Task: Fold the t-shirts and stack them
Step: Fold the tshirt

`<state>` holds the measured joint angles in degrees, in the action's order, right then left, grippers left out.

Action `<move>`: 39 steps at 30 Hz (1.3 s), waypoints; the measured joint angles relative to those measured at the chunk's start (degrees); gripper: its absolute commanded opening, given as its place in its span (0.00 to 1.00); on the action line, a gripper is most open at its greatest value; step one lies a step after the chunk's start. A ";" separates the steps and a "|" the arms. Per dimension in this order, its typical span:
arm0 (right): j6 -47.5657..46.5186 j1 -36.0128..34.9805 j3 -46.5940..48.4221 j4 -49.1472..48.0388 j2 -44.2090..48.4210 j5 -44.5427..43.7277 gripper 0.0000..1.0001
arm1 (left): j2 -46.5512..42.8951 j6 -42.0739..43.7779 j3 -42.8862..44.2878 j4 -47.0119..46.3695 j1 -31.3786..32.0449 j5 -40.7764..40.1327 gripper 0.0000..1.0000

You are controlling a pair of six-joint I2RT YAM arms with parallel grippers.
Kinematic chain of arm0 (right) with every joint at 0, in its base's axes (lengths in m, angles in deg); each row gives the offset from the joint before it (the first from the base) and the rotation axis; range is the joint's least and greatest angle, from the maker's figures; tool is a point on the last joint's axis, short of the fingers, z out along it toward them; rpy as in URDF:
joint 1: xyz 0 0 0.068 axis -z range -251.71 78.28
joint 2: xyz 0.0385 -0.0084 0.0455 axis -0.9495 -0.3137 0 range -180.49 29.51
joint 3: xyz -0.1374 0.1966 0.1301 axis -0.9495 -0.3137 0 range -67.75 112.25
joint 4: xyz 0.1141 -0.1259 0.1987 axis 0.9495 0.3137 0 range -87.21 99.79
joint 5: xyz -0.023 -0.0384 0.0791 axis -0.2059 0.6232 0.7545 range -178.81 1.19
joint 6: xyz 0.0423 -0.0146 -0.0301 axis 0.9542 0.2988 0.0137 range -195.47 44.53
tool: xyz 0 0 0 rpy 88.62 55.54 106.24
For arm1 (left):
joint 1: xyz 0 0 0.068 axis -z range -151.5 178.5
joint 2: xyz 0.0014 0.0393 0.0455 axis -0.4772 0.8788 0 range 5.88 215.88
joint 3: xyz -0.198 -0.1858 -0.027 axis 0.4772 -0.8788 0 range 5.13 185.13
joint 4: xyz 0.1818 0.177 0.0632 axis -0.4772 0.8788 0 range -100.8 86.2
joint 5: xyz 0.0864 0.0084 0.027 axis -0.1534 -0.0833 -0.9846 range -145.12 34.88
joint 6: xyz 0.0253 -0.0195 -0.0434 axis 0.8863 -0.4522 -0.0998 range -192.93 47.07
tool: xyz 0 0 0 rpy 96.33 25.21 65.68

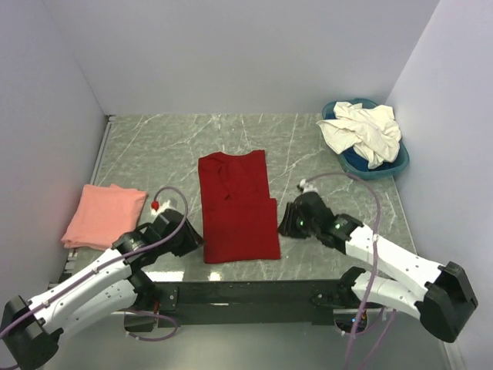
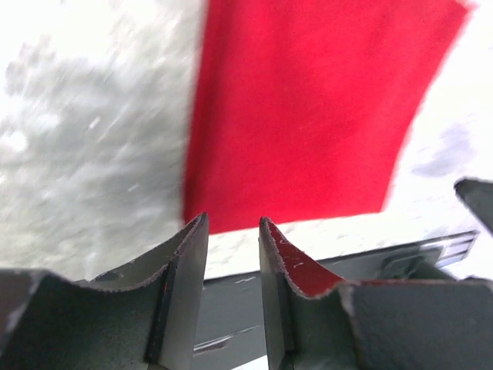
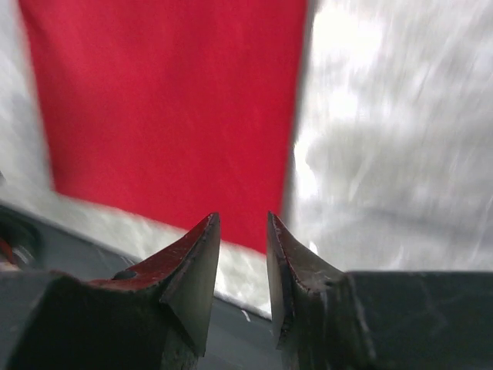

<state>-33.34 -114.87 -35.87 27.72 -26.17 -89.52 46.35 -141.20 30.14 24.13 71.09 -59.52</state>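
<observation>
I see the red shirt folded flat mid-bench, its near edge by the 6 o'clock lip. The left end effector flanks its 8 o'clock corner and the right end effector its 4 o'clock side, both slightly spread and gripping nothing (pink shirt lies well apart at 9).

red tee: far end cut by top edge in both wrist views, blurred | worktop: veins smeared in wrist views | basin: mostly hidden under cream tees, their count unclear | left claw, right claw: too dark and small from above to read the gap | pink tee: folds too small to count
</observation>
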 measured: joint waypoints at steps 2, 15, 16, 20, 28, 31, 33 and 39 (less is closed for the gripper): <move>-1.62 4.39 3.50 -1.81 -2.36 0.26 0.34 | 1.86 0.79 3.45 -0.15 -0.02 -1.73 0.34; -6.73 11.32 22.60 -7.78 -24.81 1.27 0.20 | 37.09 11.93 22.91 -16.61 -9.18 -4.24 0.01; -6.95 11.39 23.39 -8.07 -26.32 1.46 0.19 | 38.80 12.33 22.91 -17.35 -9.99 -4.04 0.01; -7.34 11.58 25.57 -9.03 -31.85 2.51 0.18 | 44.61 13.90 22.91 -20.33 -13.11 -3.78 0.01; -7.52 12.57 25.94 -10.67 -40.96 3.48 0.16 | 50.75 15.17 21.77 -26.12 -18.25 -2.60 0.01; -7.48 14.47 25.75 -11.23 -43.19 4.02 0.16 | 52.37 15.32 21.44 -27.63 -18.32 -2.12 0.01; -7.45 16.15 25.73 -11.65 -44.06 4.57 0.16 | 52.54 15.50 21.38 -28.13 -18.29 -1.90 0.01; -7.45 18.69 25.03 -12.09 -44.48 5.51 0.15 | 52.81 15.65 21.38 -28.68 -18.43 -1.64 0.01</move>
<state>-40.80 -96.18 -10.84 15.63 -70.65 -84.01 99.15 -125.55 51.52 -4.54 52.67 -61.16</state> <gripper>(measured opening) 0.154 0.013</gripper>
